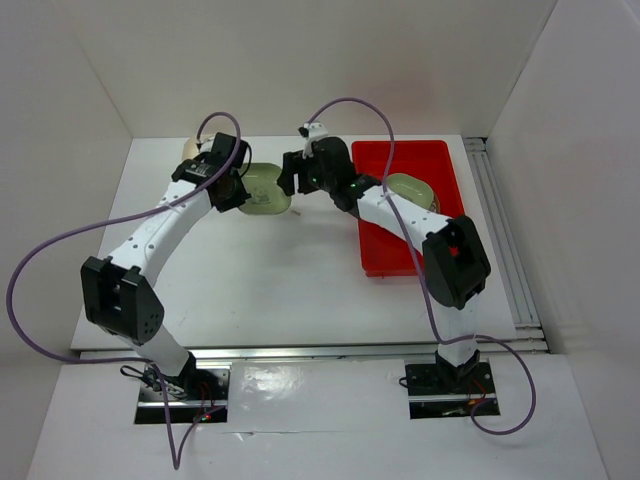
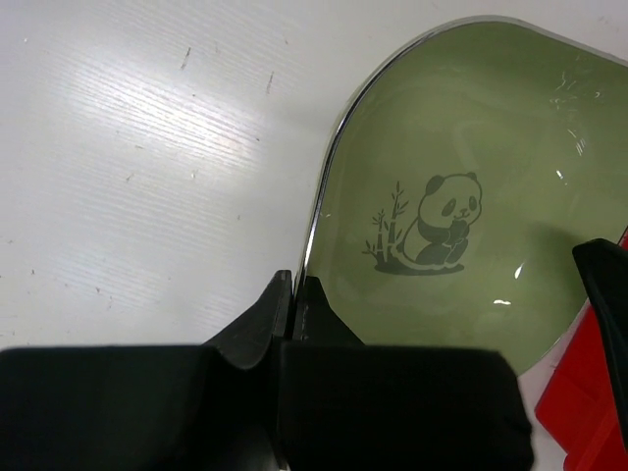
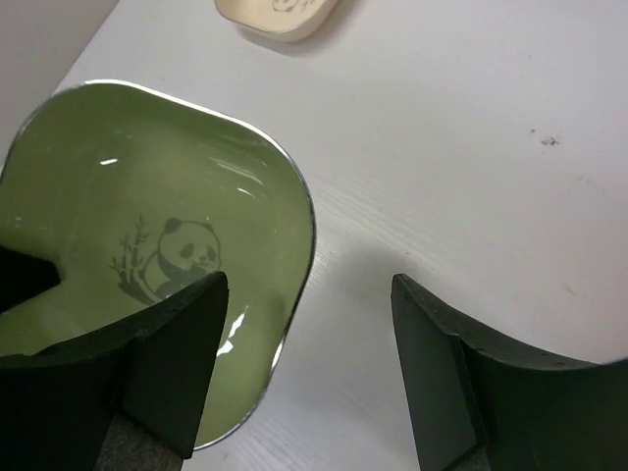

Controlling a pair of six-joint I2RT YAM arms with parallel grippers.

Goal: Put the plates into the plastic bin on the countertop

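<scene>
A green plate (image 1: pixel 265 188) (image 2: pixel 442 196) (image 3: pixel 147 196) with a panda drawing sits between the two arms, left of the red plastic bin (image 1: pixel 392 252) (image 2: pixel 579 402). My left gripper (image 1: pixel 240 190) (image 2: pixel 294 285) is shut on its left rim, one finger inside and one outside. My right gripper (image 1: pixel 290 182) (image 3: pixel 309 285) is open at the opposite side: one finger hangs over the dish, the other over the white countertop (image 3: pixel 471 147). Another pale green plate (image 1: pixel 410 188) lies in the bin. A cream plate (image 1: pixel 190 148) (image 3: pixel 280 15) rests at the back left.
White walls enclose the countertop at the back and both sides. An aluminium rail (image 1: pixel 500 230) runs along the right edge beside the bin. The right arm reaches across the bin's left rim.
</scene>
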